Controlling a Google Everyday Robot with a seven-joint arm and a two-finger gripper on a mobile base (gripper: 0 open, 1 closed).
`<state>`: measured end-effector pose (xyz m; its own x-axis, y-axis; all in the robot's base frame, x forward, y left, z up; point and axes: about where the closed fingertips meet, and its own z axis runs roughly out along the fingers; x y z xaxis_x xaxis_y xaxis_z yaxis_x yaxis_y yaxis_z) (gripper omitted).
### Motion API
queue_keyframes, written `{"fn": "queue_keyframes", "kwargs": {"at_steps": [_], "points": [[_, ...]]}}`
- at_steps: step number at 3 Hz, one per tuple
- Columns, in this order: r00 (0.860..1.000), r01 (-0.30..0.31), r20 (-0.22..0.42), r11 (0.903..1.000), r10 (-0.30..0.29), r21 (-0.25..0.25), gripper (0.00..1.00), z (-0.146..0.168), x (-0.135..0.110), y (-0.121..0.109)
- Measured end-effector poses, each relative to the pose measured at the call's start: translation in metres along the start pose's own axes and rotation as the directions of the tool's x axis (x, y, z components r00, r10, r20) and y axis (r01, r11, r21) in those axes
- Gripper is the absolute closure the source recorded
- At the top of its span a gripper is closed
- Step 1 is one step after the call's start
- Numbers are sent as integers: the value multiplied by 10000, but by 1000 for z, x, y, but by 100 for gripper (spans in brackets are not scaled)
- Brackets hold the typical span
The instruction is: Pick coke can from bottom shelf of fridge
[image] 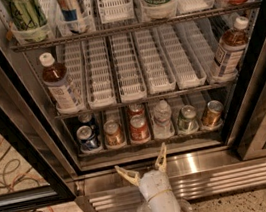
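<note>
The fridge (22, 141) stands open before me, with wire shelves and a steel vented base. On the bottom shelf (149, 143) a row of cans stands in white lanes. The red coke can (138, 127) with a silver top is third from the left, with another red can behind it. My gripper (142, 165) is open, its two tan fingers (128, 175) spread, low in front of the steel base just below the shelf edge, under the coke can and apart from it. It holds nothing.
On the bottom shelf, a blue can (87, 138), a brownish can (113, 133), a clear bottle (162, 119), a green can (187, 119) and a gold can (211, 113) flank the coke can. Tea bottles (61, 88) stand on the shelf above. Cables (5, 160) lie on the floor left.
</note>
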<state>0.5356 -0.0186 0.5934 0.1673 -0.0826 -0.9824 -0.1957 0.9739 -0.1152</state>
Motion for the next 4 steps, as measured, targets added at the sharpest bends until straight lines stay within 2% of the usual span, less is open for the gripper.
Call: {"fn": "queue_keyframes", "kwargs": {"at_steps": [1,2,3,4], "points": [[10000,3,-1,10000,-3,2,0,0,0,0],[9994,-148,318,9997,142,168,0,5,-3,-1],[9945,-557,913,9978,523,351,0,15,-6,-5],[9895,-735,1283,9960,664,511,0,24,-5,-7]]}}
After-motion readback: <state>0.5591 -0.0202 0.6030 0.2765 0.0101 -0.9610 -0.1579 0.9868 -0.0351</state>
